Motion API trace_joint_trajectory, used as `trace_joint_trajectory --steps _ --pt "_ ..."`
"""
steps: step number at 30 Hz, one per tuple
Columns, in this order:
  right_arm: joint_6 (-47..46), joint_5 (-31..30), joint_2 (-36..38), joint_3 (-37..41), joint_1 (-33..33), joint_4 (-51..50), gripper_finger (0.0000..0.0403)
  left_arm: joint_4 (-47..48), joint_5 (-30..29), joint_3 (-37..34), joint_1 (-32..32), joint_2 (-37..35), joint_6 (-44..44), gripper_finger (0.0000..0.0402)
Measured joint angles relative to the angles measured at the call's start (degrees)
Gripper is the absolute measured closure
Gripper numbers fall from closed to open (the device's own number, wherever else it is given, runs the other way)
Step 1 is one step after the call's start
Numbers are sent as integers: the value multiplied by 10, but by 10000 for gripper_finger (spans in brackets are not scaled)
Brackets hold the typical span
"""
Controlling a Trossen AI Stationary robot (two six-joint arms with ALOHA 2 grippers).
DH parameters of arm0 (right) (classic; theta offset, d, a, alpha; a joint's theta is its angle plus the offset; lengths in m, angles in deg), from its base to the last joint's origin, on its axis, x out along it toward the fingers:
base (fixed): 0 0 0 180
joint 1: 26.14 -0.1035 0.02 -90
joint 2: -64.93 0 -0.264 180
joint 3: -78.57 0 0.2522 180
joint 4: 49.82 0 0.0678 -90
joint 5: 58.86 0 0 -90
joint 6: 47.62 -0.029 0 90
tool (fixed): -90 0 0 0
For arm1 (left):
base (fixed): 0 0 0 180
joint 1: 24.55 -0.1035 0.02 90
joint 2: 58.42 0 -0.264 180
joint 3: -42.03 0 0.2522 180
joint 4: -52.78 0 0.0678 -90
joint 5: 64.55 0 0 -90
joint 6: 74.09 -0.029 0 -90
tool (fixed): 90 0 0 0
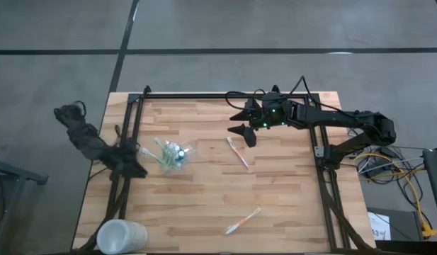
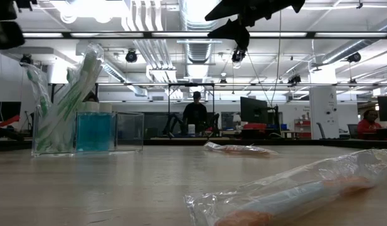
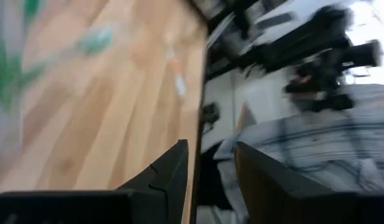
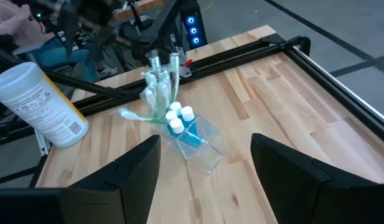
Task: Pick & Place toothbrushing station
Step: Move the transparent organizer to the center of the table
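Observation:
The toothbrushing station is a small clear holder standing on the wooden table left of centre. Green and white toothbrushes and blue tubes with white caps stand in it. My left gripper is just left of the station, open, with nothing between its fingers. My right gripper hangs open above the table's far middle, right of the station and apart from it. It shows at the top of the low view.
One wrapped toothbrush lies near the table's centre, below my right gripper. An orange wrapped one lies toward the near edge. A white labelled canister stands upright at the near left corner. Black frame rails edge the table.

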Motion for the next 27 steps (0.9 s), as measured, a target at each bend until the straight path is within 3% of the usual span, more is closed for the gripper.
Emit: trace_joint_trajectory --steps 9,16,27 --pt "-1 -2 0 0 2 -1 158 10 18 -5 0 164 82 266" --pt "0 -1 0 1 2 -1 158 81 49 -10 1 252 189 266" --pt "0 -1 0 6 2 -2 158 79 -83 -29 1 318 168 266"
